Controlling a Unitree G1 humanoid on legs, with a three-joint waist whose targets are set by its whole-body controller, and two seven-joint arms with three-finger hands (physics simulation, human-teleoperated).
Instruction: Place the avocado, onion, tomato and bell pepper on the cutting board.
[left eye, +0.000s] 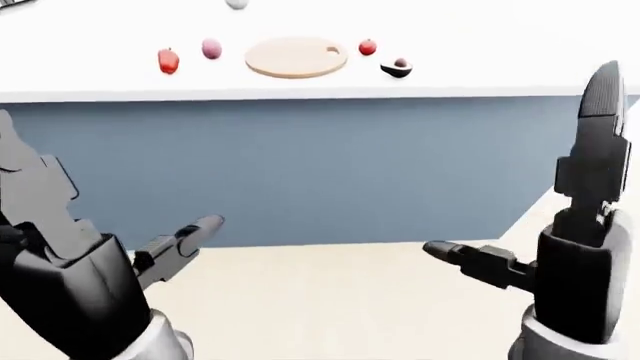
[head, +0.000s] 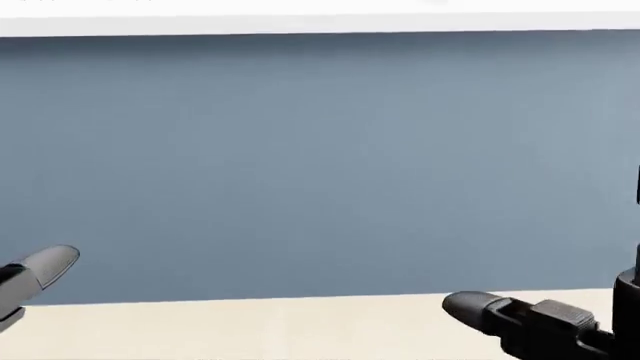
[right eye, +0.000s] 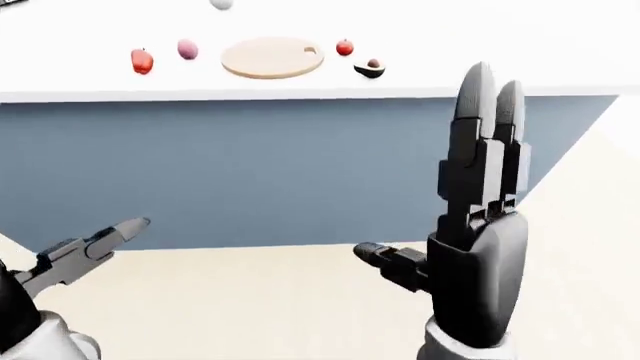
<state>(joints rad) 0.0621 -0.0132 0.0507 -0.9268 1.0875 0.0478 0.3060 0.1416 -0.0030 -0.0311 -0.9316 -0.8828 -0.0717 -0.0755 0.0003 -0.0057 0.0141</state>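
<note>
Left-eye view: left robot hand (left eye: 60, 255) low at the left edge, fingers spread wide, one finger (left eye: 190, 234) jutting twd centre, holding nothing. Right robot hand (left eye: 575, 247) low at the right edge, also wide and empty, fingers pointing up, thumb sticking out to the left. White bench (left eye: 480, 45) sits well above and beyond both hands, blue panel (left eye: 330, 165) below its edge, pale floor (left eye: 330, 307) btwn the hands. On the bench, all well apart from the hands: round board (left eye: 296, 58) up btwn the two hands; pepper (left eye: 169, 61) and onion (left eye: 211, 49) left of it, above the left hand's side; tomato (left eye: 367, 47) just right of the board; avocado (left eye: 397, 68) right of that, cut face up. None of the four is on the board. Small white thing (left eye: 237, 4) at the top edge, cut off, can't tell what.

Head view: mostly blue panel; only a left fingertip at bottom left and the right thumb at bottom right show. No task items here.

Right-eye view: same layout, shifted left. Right hand's two upright fingers (right eye: 480, 142) side by side, thumb out left.
</note>
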